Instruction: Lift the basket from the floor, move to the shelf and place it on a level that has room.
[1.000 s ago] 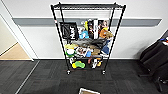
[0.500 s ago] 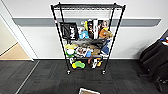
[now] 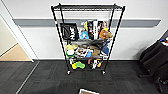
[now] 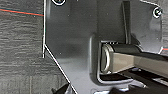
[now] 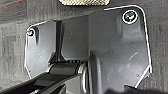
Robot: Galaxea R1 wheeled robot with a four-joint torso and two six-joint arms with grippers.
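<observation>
A cream-white woven basket (image 3: 88, 91) with a dotted weave sits on the dark grey carpet-tile floor (image 3: 50, 80) at the head view's near edge — its rim also shows in the right wrist view. Beyond it stands the tall black wire shelf (image 3: 87, 37), lower tiers crowded, its topmost wire-grid level (image 3: 87, 7) bare. Whether either gripper's jaws are apart or together cannot be told.

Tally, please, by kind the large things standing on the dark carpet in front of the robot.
Black wire rack: 1
Cream basket, at the head view's lower edge: 1
Black seat-like bulk: 1
Total: 3
The goods on the rack are too blurred to count.
</observation>
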